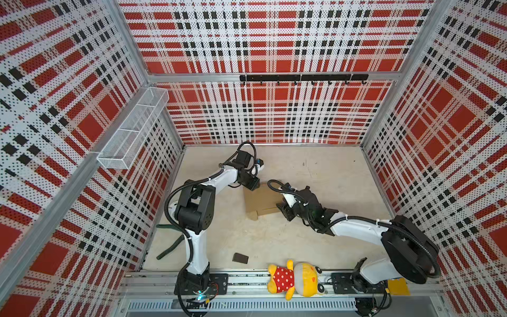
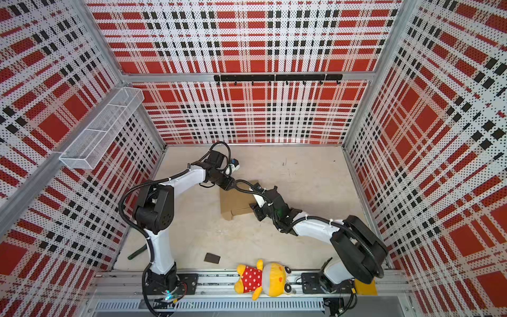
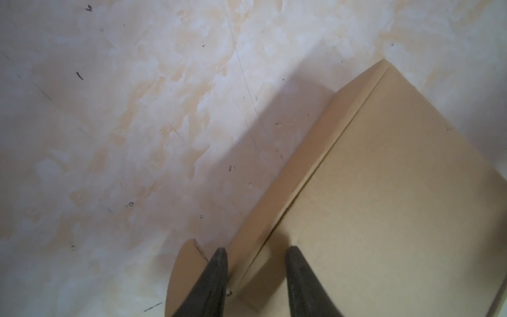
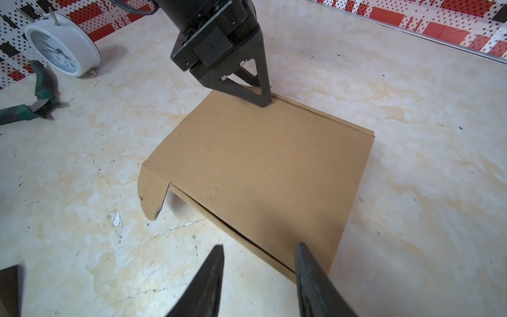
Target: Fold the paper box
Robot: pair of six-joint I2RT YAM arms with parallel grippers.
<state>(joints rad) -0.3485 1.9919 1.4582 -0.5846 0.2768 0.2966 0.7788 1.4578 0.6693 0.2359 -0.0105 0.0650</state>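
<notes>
Jaws of the left gripper [image 3: 255, 249] stand partly apart, pointing down over the far corner of the paper box [image 4: 263, 164]. The right gripper [image 4: 259, 245] is partly open too, low at the box's near edge. The left arm [image 1: 219, 178] bends high at the elbow. The right arm [image 1: 356, 225] stretches low. The box lies mid-table [image 4: 411, 205], lid down, one tab [image 4: 152, 192] sticking out.
</notes>
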